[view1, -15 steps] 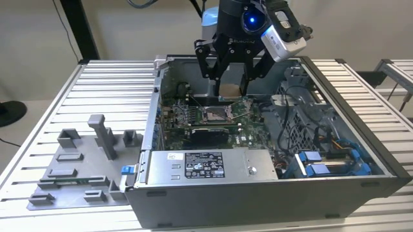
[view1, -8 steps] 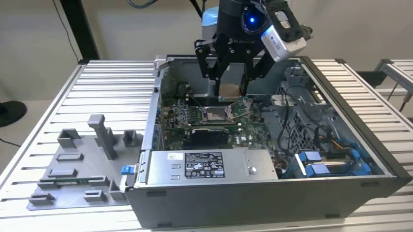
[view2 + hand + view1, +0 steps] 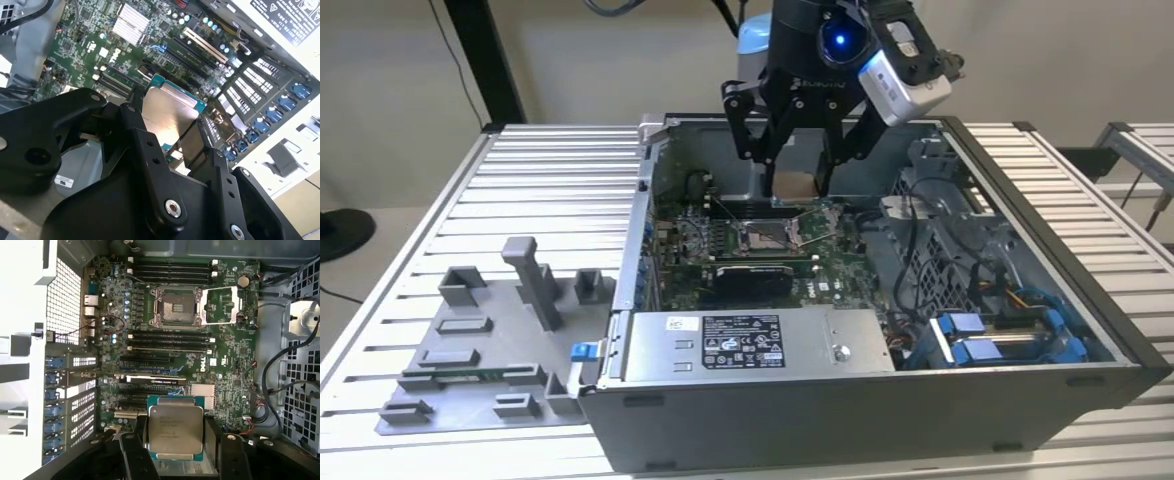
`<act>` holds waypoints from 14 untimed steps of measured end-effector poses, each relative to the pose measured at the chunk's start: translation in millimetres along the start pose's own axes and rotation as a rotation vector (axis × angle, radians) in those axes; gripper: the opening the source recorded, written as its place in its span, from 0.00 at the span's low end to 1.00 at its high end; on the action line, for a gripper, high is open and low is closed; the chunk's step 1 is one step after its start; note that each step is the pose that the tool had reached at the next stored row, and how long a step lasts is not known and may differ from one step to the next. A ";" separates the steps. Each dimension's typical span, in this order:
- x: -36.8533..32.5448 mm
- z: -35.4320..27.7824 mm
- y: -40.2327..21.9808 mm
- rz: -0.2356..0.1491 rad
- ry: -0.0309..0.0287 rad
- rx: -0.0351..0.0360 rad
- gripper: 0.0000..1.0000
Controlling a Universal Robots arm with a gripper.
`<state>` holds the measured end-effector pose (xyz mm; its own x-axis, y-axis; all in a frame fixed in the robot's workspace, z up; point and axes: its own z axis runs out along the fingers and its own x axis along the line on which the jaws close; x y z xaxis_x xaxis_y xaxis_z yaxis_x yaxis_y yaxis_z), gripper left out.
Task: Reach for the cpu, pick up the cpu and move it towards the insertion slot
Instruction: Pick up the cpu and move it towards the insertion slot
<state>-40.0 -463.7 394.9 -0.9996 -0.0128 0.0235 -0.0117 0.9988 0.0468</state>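
Gripper clamped on the cpu, silvery face visible in both wrist views, held above the open computer case, apparently in front of the insertion slot.

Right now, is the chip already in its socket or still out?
Out. The gripper holds the chip above the green board, and the socket sits bare with its metal frame flipped open.

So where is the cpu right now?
The cpu is held in the gripper above the open computer case, over the motherboard, short of the insertion slot.
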 end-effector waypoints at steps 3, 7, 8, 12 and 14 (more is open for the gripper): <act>-0.1 0.5 4.2 0.000 0.0000 -0.0001 0.00; -0.2 1.2 10.6 0.000 0.0000 0.0000 0.00; -0.2 1.3 12.1 0.000 0.0000 -0.0001 0.00; -0.3 1.8 16.4 0.000 0.0000 -0.0001 0.00; -0.3 1.9 18.6 0.000 0.0000 -0.0001 0.00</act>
<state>-40.0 -445.0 393.8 -0.9996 -0.0127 0.0234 -0.0116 0.9988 0.0469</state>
